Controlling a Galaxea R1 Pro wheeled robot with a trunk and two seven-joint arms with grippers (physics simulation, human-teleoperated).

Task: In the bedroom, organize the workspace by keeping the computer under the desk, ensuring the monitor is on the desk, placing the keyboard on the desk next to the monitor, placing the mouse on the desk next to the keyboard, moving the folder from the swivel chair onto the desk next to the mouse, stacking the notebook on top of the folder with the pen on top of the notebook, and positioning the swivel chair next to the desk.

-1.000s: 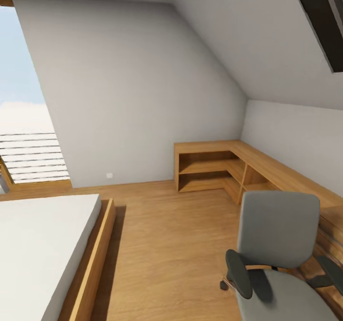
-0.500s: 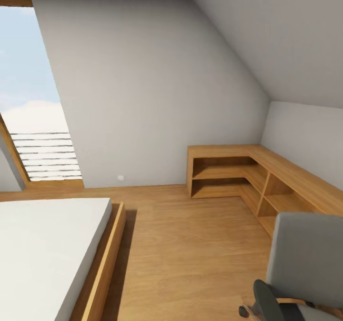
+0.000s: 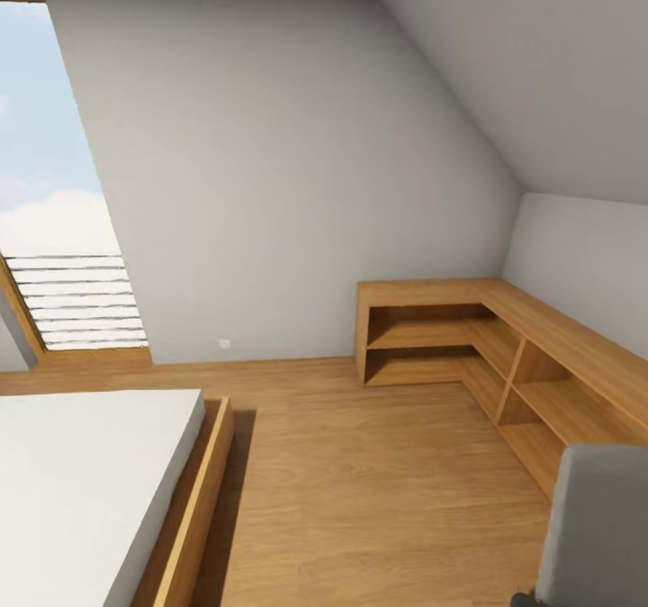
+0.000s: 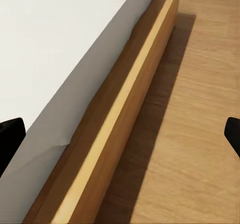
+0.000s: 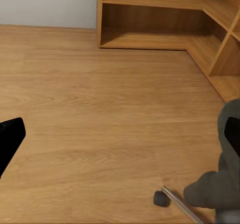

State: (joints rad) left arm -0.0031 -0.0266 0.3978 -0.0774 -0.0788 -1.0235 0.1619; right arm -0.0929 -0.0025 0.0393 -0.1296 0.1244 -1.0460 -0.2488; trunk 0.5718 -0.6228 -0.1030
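With both grippers spread wide and nothing held, the swivel chair (image 3: 598,521) is seen just beside the corner shelving (image 3: 504,346), its backrest upright with the padded front turned away from it; a caster (image 5: 160,198) could be clipped if the base is driven closer.

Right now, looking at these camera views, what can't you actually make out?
- Swivel chair: head view, cut off by the frame's corner; the seat's top can't be seen.
- Chair base: right wrist view, cut off by the edge; one caster visible.
- Bed: head view, cut off by the edge.
- Shelf unit: near end hidden behind the chair.
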